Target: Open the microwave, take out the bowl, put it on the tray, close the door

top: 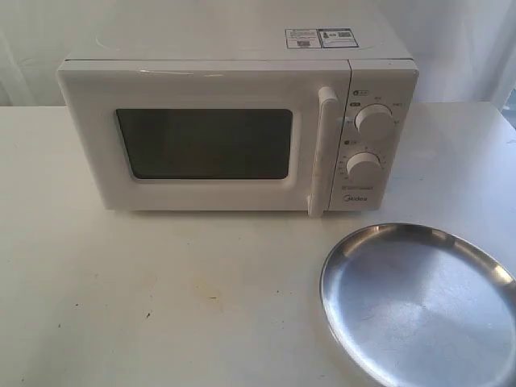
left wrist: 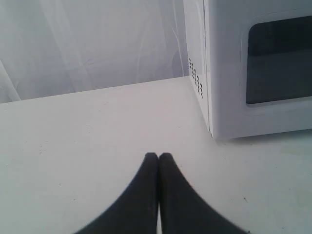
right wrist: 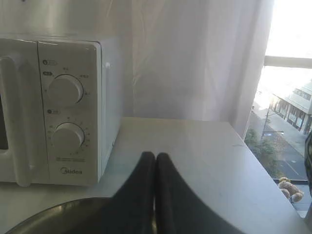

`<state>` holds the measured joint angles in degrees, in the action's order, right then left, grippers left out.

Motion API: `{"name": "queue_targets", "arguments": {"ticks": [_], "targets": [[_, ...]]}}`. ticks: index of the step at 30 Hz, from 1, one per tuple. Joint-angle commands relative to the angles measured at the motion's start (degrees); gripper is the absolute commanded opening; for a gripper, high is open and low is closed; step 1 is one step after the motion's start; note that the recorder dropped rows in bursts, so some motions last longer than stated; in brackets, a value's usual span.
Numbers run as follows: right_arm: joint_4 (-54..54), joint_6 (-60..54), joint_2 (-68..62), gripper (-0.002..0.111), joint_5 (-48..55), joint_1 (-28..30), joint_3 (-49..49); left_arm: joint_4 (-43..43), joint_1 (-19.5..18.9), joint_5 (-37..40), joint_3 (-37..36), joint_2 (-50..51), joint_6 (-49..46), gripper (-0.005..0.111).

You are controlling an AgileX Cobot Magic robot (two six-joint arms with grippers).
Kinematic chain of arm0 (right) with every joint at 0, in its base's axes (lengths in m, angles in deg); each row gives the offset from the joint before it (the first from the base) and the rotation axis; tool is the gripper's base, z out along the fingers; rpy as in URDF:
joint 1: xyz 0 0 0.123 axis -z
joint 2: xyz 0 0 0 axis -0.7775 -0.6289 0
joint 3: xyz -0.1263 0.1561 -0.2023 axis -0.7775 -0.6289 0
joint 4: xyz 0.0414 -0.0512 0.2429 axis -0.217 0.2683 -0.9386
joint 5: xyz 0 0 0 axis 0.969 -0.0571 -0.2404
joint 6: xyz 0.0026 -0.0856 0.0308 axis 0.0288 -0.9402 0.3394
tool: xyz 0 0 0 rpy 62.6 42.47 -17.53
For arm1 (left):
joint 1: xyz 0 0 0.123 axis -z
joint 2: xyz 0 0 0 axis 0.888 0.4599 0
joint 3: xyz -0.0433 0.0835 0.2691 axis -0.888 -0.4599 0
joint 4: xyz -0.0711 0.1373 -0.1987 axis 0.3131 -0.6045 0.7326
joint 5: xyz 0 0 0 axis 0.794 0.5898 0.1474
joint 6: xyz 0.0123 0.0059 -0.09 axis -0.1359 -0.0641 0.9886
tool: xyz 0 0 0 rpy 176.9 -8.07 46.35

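The white microwave stands at the back of the table, its door shut, with a dark window and a vertical bar handle. The bowl is hidden. The silver tray lies at the front right, nothing on it. Neither gripper shows in the exterior view. My left gripper is shut and holds nothing, over bare table off the microwave's left front corner. My right gripper is also shut on nothing, above the tray's rim, to the right of the microwave's knob panel.
The white table spreads in front of the microwave. A white curtain hangs behind. At the right the table edge borders a window with a street below.
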<state>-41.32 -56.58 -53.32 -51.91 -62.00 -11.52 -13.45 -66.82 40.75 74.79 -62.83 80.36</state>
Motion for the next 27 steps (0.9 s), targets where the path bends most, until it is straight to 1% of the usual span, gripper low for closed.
{"name": "queue_targets", "arguments": {"ticks": [1,22,26,27], "targets": [[-0.07,0.01,0.33,0.0,-0.12,0.2,-0.31,0.45,0.23,-0.21,0.16,-0.12,0.0,0.0],[-0.07,0.01,0.33,0.0,-0.27,0.2,-0.31,0.45,0.23,-0.21,0.16,-0.12,0.0,0.0],[-0.07,0.01,0.33,0.0,-1.9,0.2,-0.31,0.45,0.23,-0.21,0.16,-0.12,0.0,0.0],[-0.07,2.52,0.33,0.0,-4.84,0.2,-0.31,0.45,0.23,-0.21,0.16,-0.12,0.0,0.0]]}}
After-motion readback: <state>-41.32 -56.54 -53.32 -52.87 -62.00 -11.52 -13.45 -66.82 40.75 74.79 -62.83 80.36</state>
